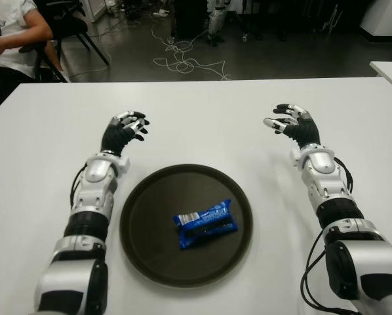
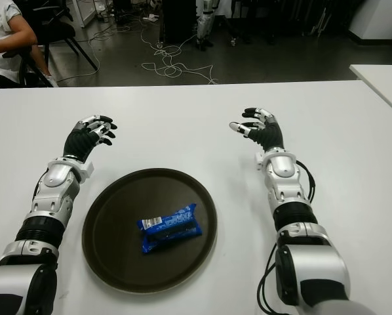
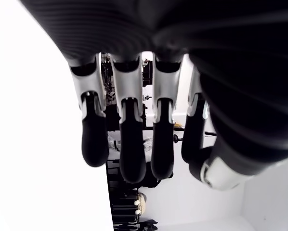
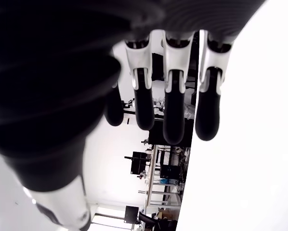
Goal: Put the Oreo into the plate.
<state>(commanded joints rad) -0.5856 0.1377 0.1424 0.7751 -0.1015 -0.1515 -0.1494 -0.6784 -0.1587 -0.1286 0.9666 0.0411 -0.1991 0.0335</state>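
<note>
A blue Oreo packet [image 1: 205,223] lies inside the round dark brown plate [image 1: 150,203], slightly right of its middle. My left hand [image 1: 125,128] shows beyond the plate's left rim, its fingers [image 3: 127,144] loosely extended and holding nothing. My right hand [image 1: 293,123] shows to the right of the plate and farther back, fingers [image 4: 173,113] relaxed and empty as well. Neither hand touches the packet or the plate.
The white table [image 1: 202,118] stretches around the plate. A person [image 1: 9,33] sits past the far left corner. Cables [image 1: 183,59] lie on the dark floor behind the table. Another white table's corner [image 1: 389,69] shows at the far right.
</note>
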